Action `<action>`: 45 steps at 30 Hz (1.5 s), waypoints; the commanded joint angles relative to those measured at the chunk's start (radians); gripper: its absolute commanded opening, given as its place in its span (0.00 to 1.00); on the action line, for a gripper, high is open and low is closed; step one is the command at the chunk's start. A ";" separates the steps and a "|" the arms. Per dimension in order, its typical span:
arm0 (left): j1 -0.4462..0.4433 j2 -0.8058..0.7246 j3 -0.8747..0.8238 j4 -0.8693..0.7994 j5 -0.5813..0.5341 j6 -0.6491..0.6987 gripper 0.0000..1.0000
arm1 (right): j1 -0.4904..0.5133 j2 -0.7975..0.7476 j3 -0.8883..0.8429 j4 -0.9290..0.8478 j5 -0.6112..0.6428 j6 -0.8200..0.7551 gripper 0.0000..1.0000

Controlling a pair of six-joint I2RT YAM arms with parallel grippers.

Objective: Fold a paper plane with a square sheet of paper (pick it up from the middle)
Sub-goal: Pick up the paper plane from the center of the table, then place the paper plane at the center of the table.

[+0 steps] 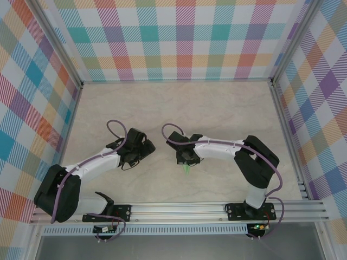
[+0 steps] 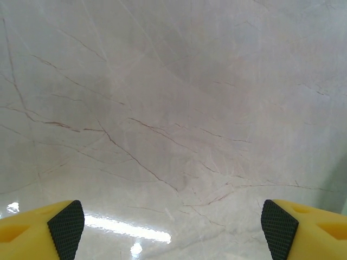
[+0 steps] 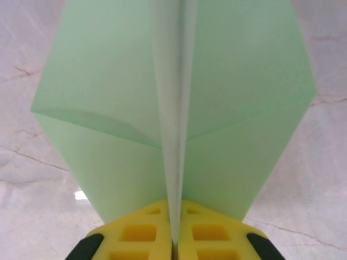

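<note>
From overhead, the paper plane (image 1: 186, 169) is mostly hidden under the right gripper (image 1: 188, 156); just a tiny green tip pokes out, too small to read its folds. Seen from the right wrist, the plane's upper part runs off the top edge and its centre crease is blurred. The fingers (image 2: 66, 222) of the left gripper (image 2: 173, 223) are cut off by the bottom edge.

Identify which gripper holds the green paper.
The right gripper: its jaws are shut on the folded paper plane, while the left gripper stands wide open, holding nothing.
</note>
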 commanded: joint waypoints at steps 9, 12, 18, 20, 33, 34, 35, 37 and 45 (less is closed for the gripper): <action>0.021 -0.041 0.016 -0.120 -0.059 0.070 1.00 | -0.146 0.124 0.242 0.005 -0.007 -0.248 0.09; 0.021 -0.046 0.020 -0.135 -0.065 0.080 1.00 | -0.184 0.174 0.298 0.016 -0.035 -0.289 0.10; 0.021 -0.047 0.023 -0.137 -0.052 0.089 1.00 | -0.236 0.270 0.411 -0.007 -0.076 -0.333 0.12; 0.021 -0.041 0.027 -0.137 -0.047 0.092 1.00 | -0.246 0.303 0.443 -0.024 -0.076 -0.339 0.12; 0.022 -0.008 0.033 -0.126 -0.018 0.096 1.00 | -0.262 0.402 0.521 -0.076 -0.085 -0.327 0.18; 0.021 -0.008 0.033 -0.126 -0.019 0.097 1.00 | -0.262 0.405 0.519 -0.076 -0.086 -0.325 0.19; 0.021 -0.009 0.033 -0.125 -0.018 0.098 1.00 | -0.262 0.409 0.516 -0.076 -0.089 -0.322 0.19; 0.022 -0.010 0.034 -0.128 -0.018 0.098 1.00 | -0.262 0.413 0.513 -0.075 -0.095 -0.316 0.19; 0.021 -0.024 0.057 -0.147 -0.021 0.107 1.00 | -0.262 0.325 0.546 -0.106 -0.091 -0.319 0.27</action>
